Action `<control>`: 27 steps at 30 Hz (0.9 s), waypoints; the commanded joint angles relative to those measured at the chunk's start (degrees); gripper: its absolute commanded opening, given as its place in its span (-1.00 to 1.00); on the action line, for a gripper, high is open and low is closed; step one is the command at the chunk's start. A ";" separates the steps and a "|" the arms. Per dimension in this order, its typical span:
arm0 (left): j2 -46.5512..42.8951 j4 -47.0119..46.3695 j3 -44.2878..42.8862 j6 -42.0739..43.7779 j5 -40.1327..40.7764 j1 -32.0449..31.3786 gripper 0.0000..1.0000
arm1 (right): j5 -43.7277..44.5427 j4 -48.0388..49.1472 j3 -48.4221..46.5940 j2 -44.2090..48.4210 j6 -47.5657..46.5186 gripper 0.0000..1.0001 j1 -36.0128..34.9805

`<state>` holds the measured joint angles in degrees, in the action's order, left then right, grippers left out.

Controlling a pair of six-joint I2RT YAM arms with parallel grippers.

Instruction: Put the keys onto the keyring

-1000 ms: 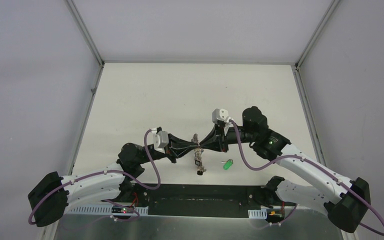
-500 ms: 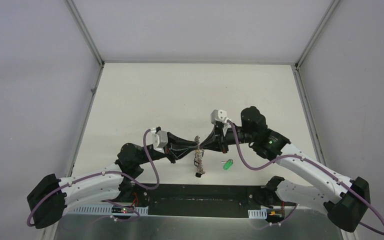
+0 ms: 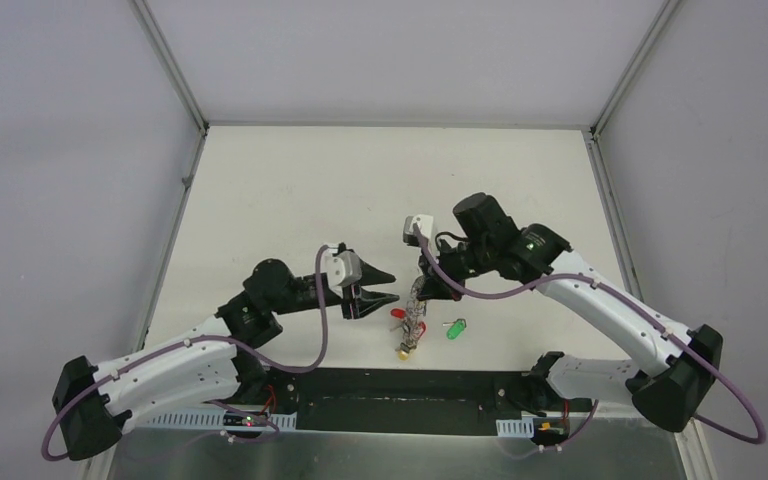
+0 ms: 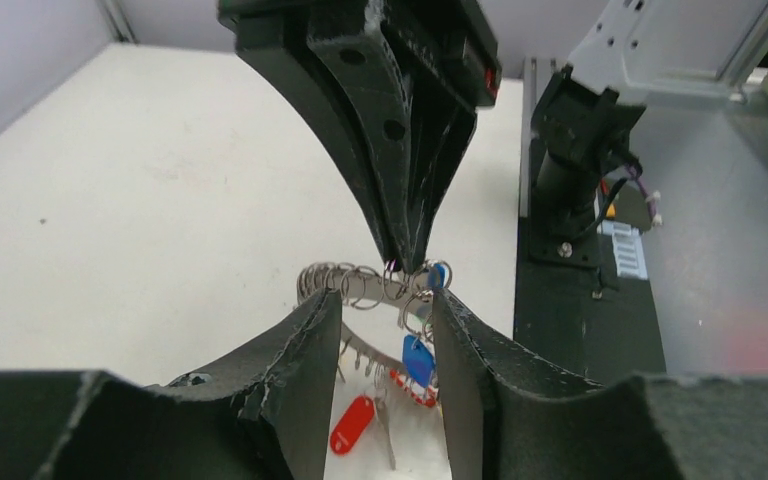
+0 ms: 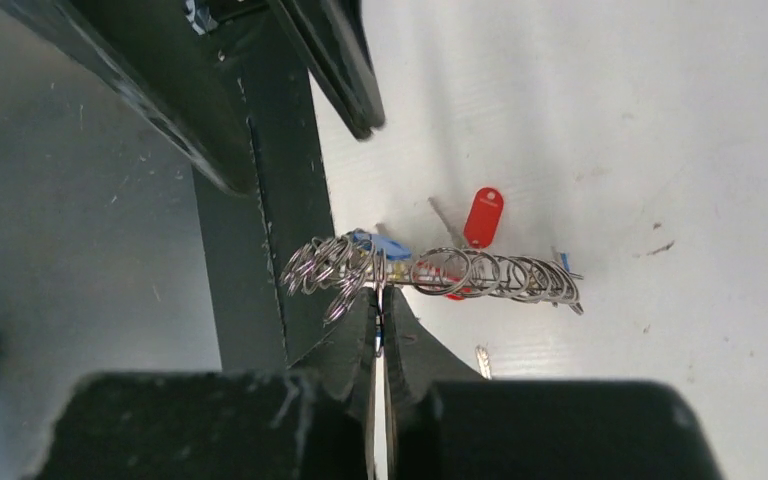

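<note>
Down at the front half of the white counter [image 3: 290, 200], both arms angled inward, nose to nose. On the left tool [image 3: 385, 287]: fingers apart, partway spread, gripping nothing, touching nothing, parked just left of the keyring [image 3: 415, 315]. On the right tool [image 3: 423, 290]: fingers pressed tight together, clamped on the keyring's wire near its top, ring lifted and dangling, lower end close to the counter, contact there impossible to call.

From the left wrist, silvery coils framed beyond the spread fingers [image 4: 310, 340], a little past the tips. Hanging among those coils, the blue-tagged key [image 4: 418, 358], with a red tag [image 4: 352, 425] lower down. Flat on the counter just right of the ring, the green-tagged key [image 3: 456, 328], apart from it, not threaded on.

As for room: wide white surface behind both tools, right up to the far wall. Side rails well apart from the action. Tighter in front, with the dark front strip [image 3: 390, 385] and the arm bases close by.
</note>
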<state>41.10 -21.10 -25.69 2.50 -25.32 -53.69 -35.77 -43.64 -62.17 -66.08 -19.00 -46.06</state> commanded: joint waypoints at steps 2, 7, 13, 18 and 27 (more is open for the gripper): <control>7.24 6.41 -5.06 3.87 -4.82 -0.55 -0.23 | 1.14 -14.60 -10.08 -4.83 -2.13 -1.00 -0.08; 13.43 -3.39 -3.18 1.85 -6.49 -0.55 -0.23 | -0.12 -19.44 -14.87 -8.91 -1.47 -1.00 -0.08; 16.69 -12.24 -0.85 0.33 -7.66 -0.58 -0.38 | -2.74 -20.23 -15.59 -10.53 -1.95 -1.00 -0.10; 16.99 -15.29 0.28 -0.79 -8.18 -0.60 -0.51 | -3.51 -19.76 -15.18 -10.99 -2.35 -1.00 -0.04; 18.07 -18.10 0.90 -2.40 -9.78 -0.71 -0.53 | -3.28 -17.84 -14.47 -10.39 -2.49 -1.00 -0.08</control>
<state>58.41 -34.28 -25.34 1.23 -32.99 -53.69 -36.69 -63.77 -74.89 -77.54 -20.80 -46.06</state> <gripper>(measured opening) 0.237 0.012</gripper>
